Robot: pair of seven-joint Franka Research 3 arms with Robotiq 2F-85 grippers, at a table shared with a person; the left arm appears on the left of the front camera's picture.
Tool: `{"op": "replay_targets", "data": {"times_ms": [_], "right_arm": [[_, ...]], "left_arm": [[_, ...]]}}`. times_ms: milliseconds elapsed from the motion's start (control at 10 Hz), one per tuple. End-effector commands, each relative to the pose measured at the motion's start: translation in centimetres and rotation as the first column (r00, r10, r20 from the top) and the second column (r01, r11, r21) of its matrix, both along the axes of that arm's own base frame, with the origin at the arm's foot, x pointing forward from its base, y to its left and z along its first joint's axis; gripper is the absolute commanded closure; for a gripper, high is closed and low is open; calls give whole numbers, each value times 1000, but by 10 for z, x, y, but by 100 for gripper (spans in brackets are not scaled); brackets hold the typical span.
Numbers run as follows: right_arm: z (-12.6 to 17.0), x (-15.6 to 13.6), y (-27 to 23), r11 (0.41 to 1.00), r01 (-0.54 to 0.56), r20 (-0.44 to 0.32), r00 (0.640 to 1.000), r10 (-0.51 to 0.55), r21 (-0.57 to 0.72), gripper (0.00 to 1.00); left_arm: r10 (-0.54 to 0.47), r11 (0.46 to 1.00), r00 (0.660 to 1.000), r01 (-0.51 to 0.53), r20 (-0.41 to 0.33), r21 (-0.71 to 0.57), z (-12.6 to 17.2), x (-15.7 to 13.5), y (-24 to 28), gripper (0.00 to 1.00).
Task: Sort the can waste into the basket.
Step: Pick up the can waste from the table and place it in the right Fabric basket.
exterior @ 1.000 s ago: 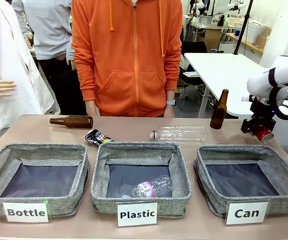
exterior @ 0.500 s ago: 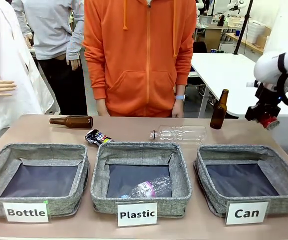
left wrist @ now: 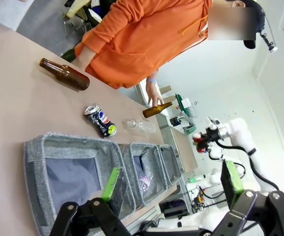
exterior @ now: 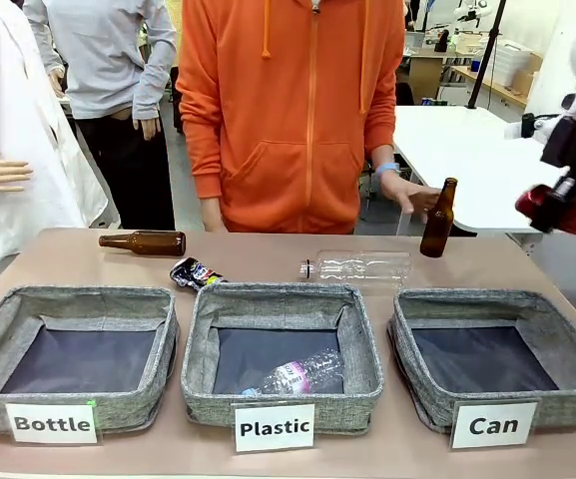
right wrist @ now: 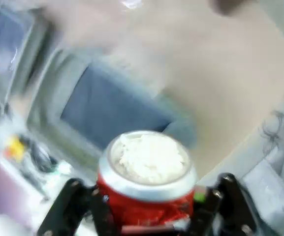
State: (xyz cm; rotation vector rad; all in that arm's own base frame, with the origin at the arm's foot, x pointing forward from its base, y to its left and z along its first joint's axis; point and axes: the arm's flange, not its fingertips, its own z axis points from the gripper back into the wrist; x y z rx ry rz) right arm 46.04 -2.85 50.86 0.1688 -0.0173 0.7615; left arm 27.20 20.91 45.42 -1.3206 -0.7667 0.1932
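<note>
Worktop (exterior: 58, 261): a long tan surface is seen from the robot's side, and three grey fabric baskets are set in a row along its near edge.
Person (exterior: 297, 110): an orange hooded top is worn at the far side; one hand (exterior: 414, 200) is held at an upright brown bottle (exterior: 438, 220).
Can basket (exterior: 567, 407): it is placed at the right end of the row and marked by a white sign.
Plastic basket (exterior: 278, 294): it is placed in the middle, and a clear bottle (exterior: 297, 377) is lying inside.
Bottle basket (exterior: 78, 296): it is placed at the left end.
Right gripper (right wrist: 149, 194): its fingers (right wrist: 68, 206) are clamped on the red can, which is held in the air.
Left gripper (left wrist: 171, 182): its fingers are spread wide, and nothing is held between them.
Clear plastic bottle (exterior: 359, 266): it is laid flat behind the Plastic basket.
Lying brown bottle (exterior: 146, 242): it is laid on its side at the far left.
Red can (right wrist: 149, 162): it is held above the worktop's right end, beyond the Can basket's far corner.
Crushed can (exterior: 196, 272): it is laid flat just behind the gap between the Bottle and Plastic baskets.
</note>
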Motion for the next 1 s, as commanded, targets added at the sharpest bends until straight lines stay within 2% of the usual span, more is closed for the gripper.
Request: {"op": "replay_targets", "data": {"times_ms": [0,100,200,300,400,500,800,900], "right_arm": [[-13,-50,7,954,-299,-10,954,299,24,100],[-20,-72,12,858,-513,10,858,513,23,100],[-26,-83,18,791,-612,39,791,611,10,100],[-34,-84,15,755,-656,69,753,655,-6,100],[-37,-86,14,698,-716,96,695,712,13,100],[-42,-84,11,642,-766,90,642,762,30,100],[-42,-81,11,649,-759,114,650,751,48,100],[-42,-77,11,658,-750,117,661,742,69,63]], "left_arm": [[-12,1000,1000,11,11,10,1,-3,0,0],[-12,1000,1000,11,11,10,1,-3,0,0],[-12,1000,1000,11,11,10,1,-3,0,0],[-12,1000,1000,11,11,10,1,-3,0,0],[-12,1000,1000,11,11,10,1,-3,0,0],[-12,1000,1000,11,11,10,1,-3,0,0],[-12,1000,1000,11,11,10,1,-3,0,0],[-12,1000,1000,11,11,10,1,-3,0,0]]}}
